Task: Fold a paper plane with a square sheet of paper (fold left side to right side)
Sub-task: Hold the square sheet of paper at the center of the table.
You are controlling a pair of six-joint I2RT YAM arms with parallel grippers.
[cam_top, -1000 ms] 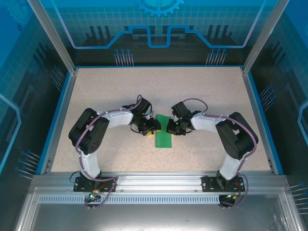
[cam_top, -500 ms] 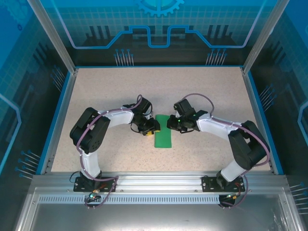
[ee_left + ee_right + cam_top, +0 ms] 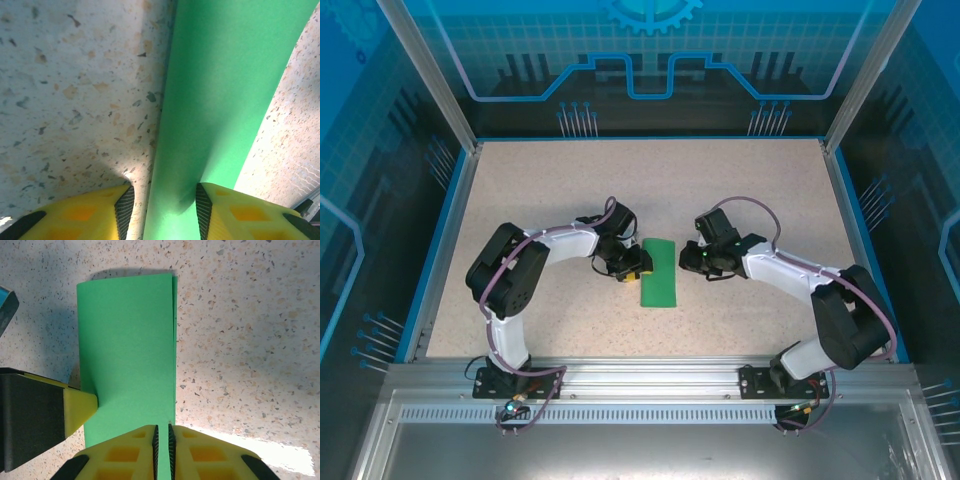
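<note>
The square sheet of paper (image 3: 658, 275) lies folded in half as a narrow bright green rectangle in the middle of the table. My left gripper (image 3: 638, 266) stands open at its left edge. In the left wrist view (image 3: 162, 210) one fingertip rests on the bare table and the other on the paper (image 3: 220, 90). My right gripper (image 3: 692, 262) hovers just right of the sheet. Its pads are shut to a thin slit above the paper's right edge (image 3: 162, 445), holding nothing. The paper (image 3: 127, 350) lies flat, and the left gripper's yellow fingertip (image 3: 80, 407) touches its left side.
The speckled table (image 3: 570, 190) is walled by blue edges at left, right and back. A metal rail (image 3: 640, 375) with both arm bases runs along the near edge.
My right arm has drawn back to the right, off the paper's middle to its right edge. The left gripper has stayed at the left edge, its jaws slightly narrower.
</note>
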